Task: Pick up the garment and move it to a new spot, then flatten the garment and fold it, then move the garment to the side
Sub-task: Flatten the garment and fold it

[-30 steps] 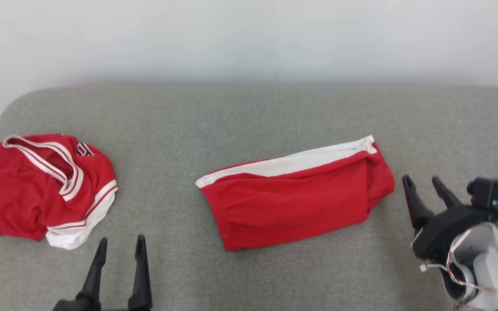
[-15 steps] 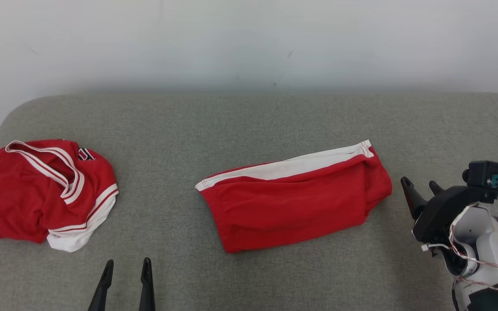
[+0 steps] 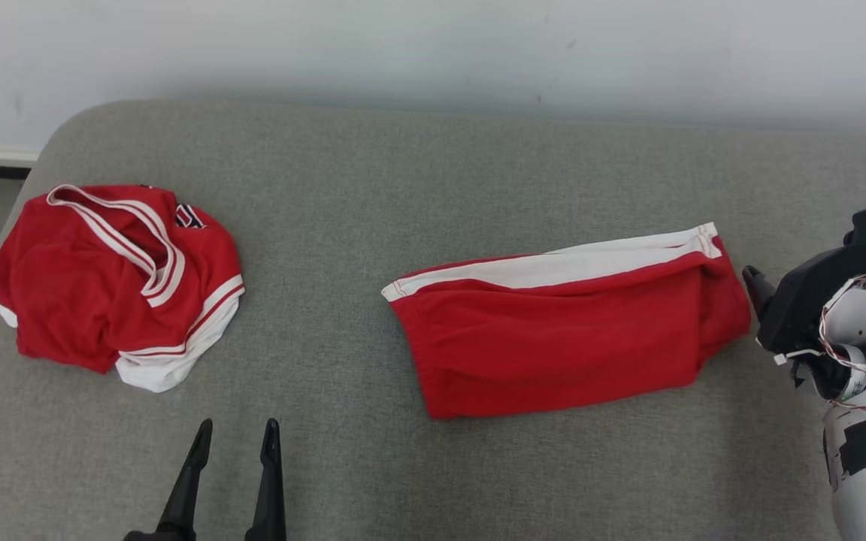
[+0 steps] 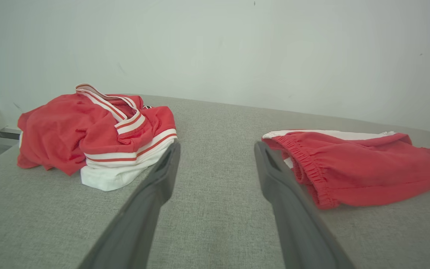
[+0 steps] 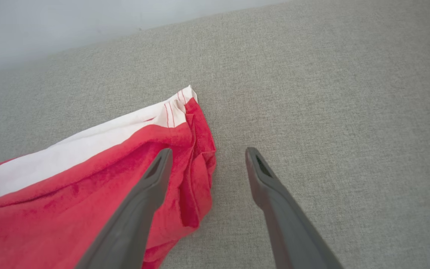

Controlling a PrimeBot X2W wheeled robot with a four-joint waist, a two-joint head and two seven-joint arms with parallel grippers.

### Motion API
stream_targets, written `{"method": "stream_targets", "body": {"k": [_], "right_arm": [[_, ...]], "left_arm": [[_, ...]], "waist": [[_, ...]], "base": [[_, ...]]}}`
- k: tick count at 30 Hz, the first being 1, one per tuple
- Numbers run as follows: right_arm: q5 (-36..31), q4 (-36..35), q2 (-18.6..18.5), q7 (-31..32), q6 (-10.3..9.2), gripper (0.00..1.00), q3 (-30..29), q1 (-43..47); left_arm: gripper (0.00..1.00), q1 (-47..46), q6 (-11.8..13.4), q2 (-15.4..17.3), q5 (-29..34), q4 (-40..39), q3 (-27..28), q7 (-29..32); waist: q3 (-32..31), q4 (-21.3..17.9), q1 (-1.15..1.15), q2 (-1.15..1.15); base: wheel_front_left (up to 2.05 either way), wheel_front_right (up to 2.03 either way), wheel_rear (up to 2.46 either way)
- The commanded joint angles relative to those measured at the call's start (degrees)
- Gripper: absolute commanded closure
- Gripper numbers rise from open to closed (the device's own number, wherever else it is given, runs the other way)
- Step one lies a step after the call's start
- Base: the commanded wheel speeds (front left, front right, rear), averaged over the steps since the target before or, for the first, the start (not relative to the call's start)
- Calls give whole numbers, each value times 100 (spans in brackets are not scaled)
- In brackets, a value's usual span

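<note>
Nothing legible; the dark patch on the crumpled jersey is perhaps lettering, too blurred.

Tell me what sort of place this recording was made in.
Probably an indoor test room set up for folding clothes: a wide grey fabric-covered surface stands against a plain white wall, with red shorts and a crumpled red jersey on it.

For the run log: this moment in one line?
shorts: flat | jersey: crumpled | left pincer: open, empty | right pincer: open, by shorts' edge
</note>
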Motion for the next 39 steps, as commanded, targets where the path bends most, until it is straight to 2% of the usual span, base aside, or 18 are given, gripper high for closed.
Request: {"method": "stream_targets", "body": {"k": [1, 10, 19, 21, 22, 23, 39], "right_arm": [[-58, 43, -39, 26, -14, 0, -60, -65], [-564, 284, -141, 376, -14, 0, -449, -335], [-732, 461, 66, 775, 0, 0, -469, -225], [-768, 475, 91, 890, 0, 77, -442, -163], [-782, 467, 94, 940, 0, 92, -427, -135], [-779, 446, 86, 971, 0, 100, -413, -108], [-979, -204, -310, 409, -15, 100, -584, 232]], "left_arm": [[0, -81, -22, -17, 21, -40, -12, -18], [0, -323, -22, -23, 123, -196, -299, -18], [0, -357, 65, -25, 43, -175, -330, -18], [0, -351, 77, -25, 37, -147, -343, -18], [0, -346, 83, -24, 34, -134, -344, -18], [0, -338, 86, -24, 25, -122, -349, -18], [0, -147, 34, -24, 43, -64, -266, -18]], "waist": [[254, 228, -1, 0], [712, 575, -1, 0], [785, 653, -1, 0], [761, 641, -1, 0], [745, 629, -1, 0], [728, 617, -1, 0], [299, 171, -1, 0]], "base": [[0, 0, 0], [0, 0, 0], [0, 0, 0], [0, 0, 0], [0, 0, 0], [0, 0, 0], [0, 0, 0]]}}
